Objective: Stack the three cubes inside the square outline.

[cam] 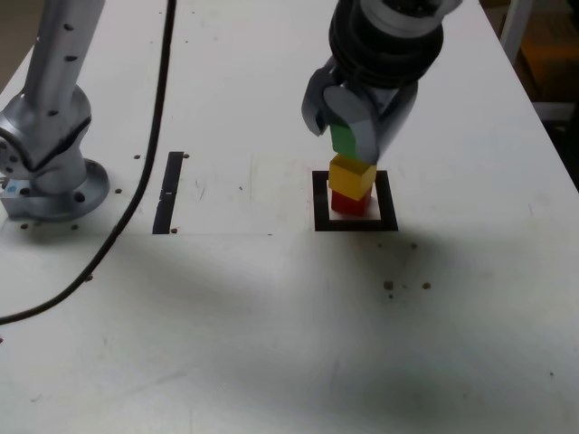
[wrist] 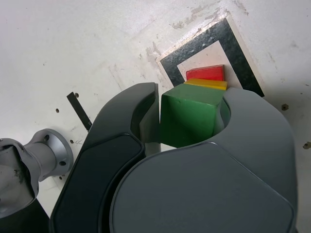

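Green cube pinched between gripper fingers, atop the stack.
Closed snugly on green; yellow cube directly beneath the fingertips; red cube lowest, inside the square outline.

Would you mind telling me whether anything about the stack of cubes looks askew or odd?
Slightly. In the exterior view the yellow cube sits turned and shifted toward that view's right on the red cube, so their edges do not line up. The green cube is between the jaws of the hand. The stack stands inside the square outline.
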Robot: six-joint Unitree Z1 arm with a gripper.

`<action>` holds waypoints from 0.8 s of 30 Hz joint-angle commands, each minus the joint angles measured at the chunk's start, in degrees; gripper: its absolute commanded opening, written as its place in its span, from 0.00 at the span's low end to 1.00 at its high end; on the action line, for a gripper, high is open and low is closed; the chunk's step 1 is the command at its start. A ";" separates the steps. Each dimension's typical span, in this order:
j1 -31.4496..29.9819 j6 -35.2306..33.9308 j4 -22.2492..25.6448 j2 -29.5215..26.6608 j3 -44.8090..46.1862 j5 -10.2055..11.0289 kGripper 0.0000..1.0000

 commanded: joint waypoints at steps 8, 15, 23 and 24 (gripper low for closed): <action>0.34 0.63 0.97 0.54 0.31 0.11 0.69; 0.35 0.93 0.97 -0.31 0.43 0.55 0.95; 0.35 0.06 0.93 -10.18 5.11 2.32 1.00; 0.35 0.06 0.93 -11.27 5.86 2.22 1.00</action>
